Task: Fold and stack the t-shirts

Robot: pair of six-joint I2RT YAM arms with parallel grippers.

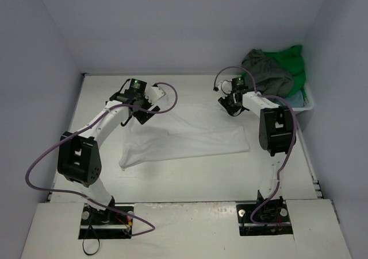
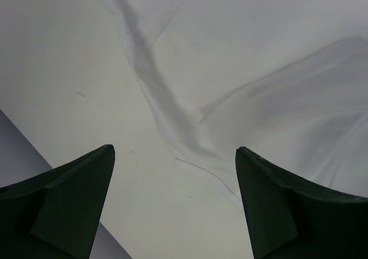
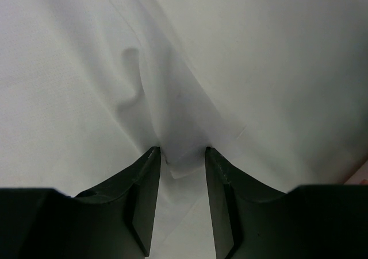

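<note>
A white t-shirt lies spread and creased on the table between my two arms. My left gripper hangs over its far left edge, open, with nothing between its fingers. In the left wrist view that gripper spans the hem of the white t-shirt and bare table. My right gripper is at the shirt's far right part. In the right wrist view that gripper is closing on a bunched fold of the white t-shirt, and creases run into the jaws. Dark grey-olive, bright green and light blue t-shirts are heaped at the back right.
A white plastic basket holding the heaped shirts stands in the back right corner against the wall. Grey walls close the table on the left, back and right. Purple cables loop from both arms.
</note>
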